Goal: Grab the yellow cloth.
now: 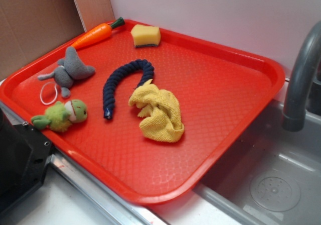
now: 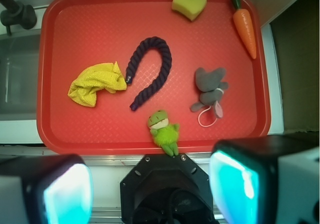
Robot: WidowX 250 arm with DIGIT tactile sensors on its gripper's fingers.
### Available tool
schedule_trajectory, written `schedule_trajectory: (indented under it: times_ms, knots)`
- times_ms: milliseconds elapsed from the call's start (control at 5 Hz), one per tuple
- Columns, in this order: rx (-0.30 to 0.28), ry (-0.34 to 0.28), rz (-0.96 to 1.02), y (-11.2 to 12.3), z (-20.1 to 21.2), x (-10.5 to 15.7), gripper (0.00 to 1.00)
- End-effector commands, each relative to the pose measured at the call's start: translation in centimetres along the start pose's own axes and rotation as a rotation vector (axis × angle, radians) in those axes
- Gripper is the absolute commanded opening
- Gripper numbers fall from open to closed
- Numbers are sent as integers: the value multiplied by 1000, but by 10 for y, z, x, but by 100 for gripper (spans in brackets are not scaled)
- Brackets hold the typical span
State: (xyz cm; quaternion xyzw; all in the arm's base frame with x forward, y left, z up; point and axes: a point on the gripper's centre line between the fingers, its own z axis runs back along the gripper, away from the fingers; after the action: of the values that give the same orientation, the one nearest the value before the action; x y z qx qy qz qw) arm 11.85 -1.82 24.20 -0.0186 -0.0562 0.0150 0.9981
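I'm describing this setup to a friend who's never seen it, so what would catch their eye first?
The big bright red plastic tray dominates, lying beside a grey sink. Near its middle a crumpled mustard-yellow terry cloth touches one end of a curved dark navy braided rope. An orange toy carrot and a yellow sponge block lie along the far edge; the claw is open, off the tray.

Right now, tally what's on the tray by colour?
Yellow: 2, cloth and sponge
Orange: 1, carrot
Navy: 1, rope
Grey: 1, plush
Green: 1, plush
Total: 6
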Motion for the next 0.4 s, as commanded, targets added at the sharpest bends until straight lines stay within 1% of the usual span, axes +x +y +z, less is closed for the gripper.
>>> schedule_trajectory:
  times_ms: [0,200]
  knots:
    - [0,0,0,0,0,0,100]
    - [-49,-31,169,-24,-52,8,100]
